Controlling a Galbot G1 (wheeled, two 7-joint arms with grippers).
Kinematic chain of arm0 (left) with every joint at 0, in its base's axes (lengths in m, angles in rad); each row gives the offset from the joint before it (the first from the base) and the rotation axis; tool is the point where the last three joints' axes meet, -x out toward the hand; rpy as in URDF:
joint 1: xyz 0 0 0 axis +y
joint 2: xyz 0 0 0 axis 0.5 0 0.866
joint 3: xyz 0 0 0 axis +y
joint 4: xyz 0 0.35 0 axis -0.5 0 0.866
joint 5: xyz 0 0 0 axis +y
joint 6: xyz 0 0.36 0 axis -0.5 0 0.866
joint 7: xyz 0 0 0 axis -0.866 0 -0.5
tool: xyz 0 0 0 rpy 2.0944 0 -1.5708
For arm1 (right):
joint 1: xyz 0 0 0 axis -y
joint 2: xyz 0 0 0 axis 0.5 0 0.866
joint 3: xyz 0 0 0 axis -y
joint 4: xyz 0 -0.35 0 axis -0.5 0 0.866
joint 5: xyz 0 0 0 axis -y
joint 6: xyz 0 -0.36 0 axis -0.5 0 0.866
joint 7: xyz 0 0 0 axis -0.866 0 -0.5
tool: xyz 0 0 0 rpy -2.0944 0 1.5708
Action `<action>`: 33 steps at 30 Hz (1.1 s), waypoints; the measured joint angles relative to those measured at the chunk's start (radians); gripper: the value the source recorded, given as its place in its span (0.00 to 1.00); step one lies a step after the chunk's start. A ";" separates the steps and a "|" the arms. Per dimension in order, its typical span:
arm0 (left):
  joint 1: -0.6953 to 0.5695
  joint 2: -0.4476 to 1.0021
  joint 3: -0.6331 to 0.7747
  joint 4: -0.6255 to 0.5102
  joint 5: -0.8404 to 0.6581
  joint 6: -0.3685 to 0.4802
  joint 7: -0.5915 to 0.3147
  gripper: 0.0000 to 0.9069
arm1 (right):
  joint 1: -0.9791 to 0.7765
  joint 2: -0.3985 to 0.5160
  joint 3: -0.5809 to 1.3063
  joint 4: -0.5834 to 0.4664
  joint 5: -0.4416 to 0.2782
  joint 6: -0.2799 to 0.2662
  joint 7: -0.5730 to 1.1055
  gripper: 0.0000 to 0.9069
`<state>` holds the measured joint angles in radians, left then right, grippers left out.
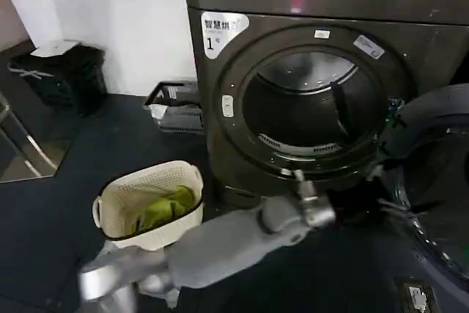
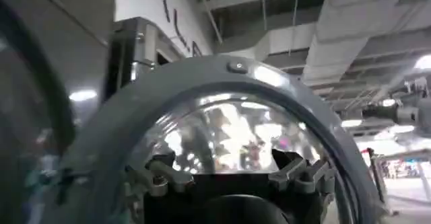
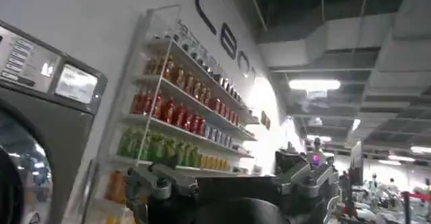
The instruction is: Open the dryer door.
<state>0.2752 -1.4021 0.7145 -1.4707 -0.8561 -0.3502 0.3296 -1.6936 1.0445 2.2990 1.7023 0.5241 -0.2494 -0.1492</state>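
The dark grey dryer (image 1: 418,42) stands ahead with a white label marked "1" (image 1: 220,32), and its round drum opening (image 1: 308,108) is uncovered. The dryer door (image 1: 436,174) hangs swung out to the right of the opening, its dark glass facing me. My left arm (image 1: 242,240) reaches across from the lower left to the door's near edge. In the left wrist view the door's grey rim (image 2: 269,77) and shiny glass (image 2: 229,128) loom just beyond my left gripper (image 2: 229,173), which is open and holds nothing. My right gripper (image 3: 229,181) is open too, pointing up past the dryer's control panel (image 3: 40,70).
A white laundry basket (image 1: 110,203) holding green cloth (image 1: 165,207) sits on the dark floor left of my arm. A grey crate (image 1: 176,108) and a black bin (image 1: 62,75) stand by the white wall. Shelves of bottles (image 3: 175,111) rise beside the dryer.
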 joint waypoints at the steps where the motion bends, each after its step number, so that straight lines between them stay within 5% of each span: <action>1: 0.004 0.022 -0.002 -0.016 -0.001 0.000 0.001 1.00 | 0.001 -0.001 -0.002 0.001 -0.001 0.000 -0.001 1.00; 26: 0.101 0.714 -0.120 -0.381 0.043 -0.001 -0.011 1.00 | 0.035 -0.029 -0.019 0.059 -0.082 -0.015 -0.010 1.00; 33: 0.182 0.915 -0.177 -0.459 0.133 0.067 -0.020 1.00 | 0.052 -0.030 -0.021 0.076 -0.108 -0.022 -0.004 1.00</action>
<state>0.4576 -0.4868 0.5373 -1.9298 -0.7227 -0.2829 0.3092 -1.6415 1.0148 2.2777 1.7786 0.4157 -0.2712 -0.1529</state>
